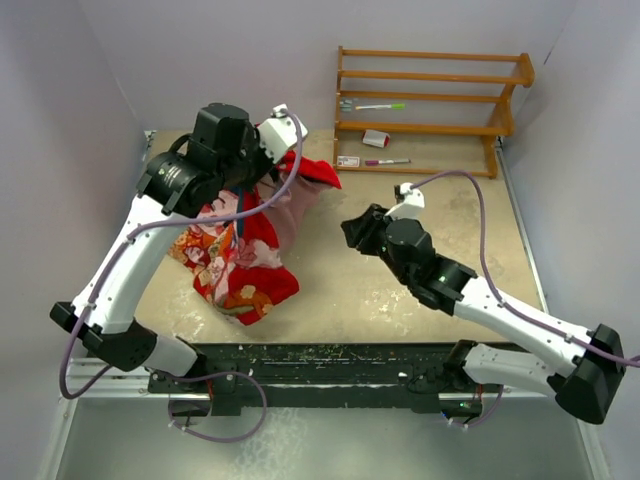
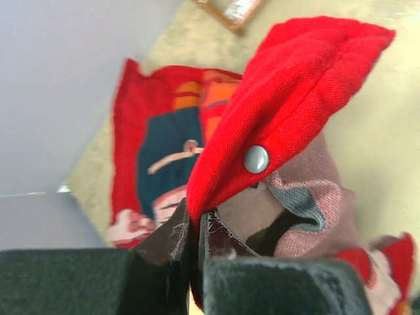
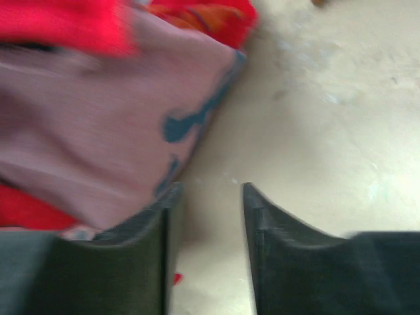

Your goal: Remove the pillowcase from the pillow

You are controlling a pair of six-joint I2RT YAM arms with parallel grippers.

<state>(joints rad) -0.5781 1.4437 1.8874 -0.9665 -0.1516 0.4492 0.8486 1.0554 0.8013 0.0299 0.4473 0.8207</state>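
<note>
The red pillowcase (image 1: 240, 255) lies crumpled at the table's left, its pale pink inside (image 1: 292, 205) showing. My left gripper (image 1: 262, 172) is shut on its red snap-button edge (image 2: 289, 98) and holds that edge up off the table; the jaws pinch the fabric (image 2: 197, 213). The printed girl figure shows below in the left wrist view (image 2: 164, 164). My right gripper (image 1: 352, 232) is open and empty, well above the table just right of the pink fabric (image 3: 98, 131); it also shows in the right wrist view (image 3: 211, 190). The pillow is hidden or out of view.
A wooden rack (image 1: 430, 100) stands at the back right with markers (image 1: 378, 106) and small items by it. Grey walls close the left and back. Bare beige table (image 1: 420, 190) lies between the pillowcase and the rack.
</note>
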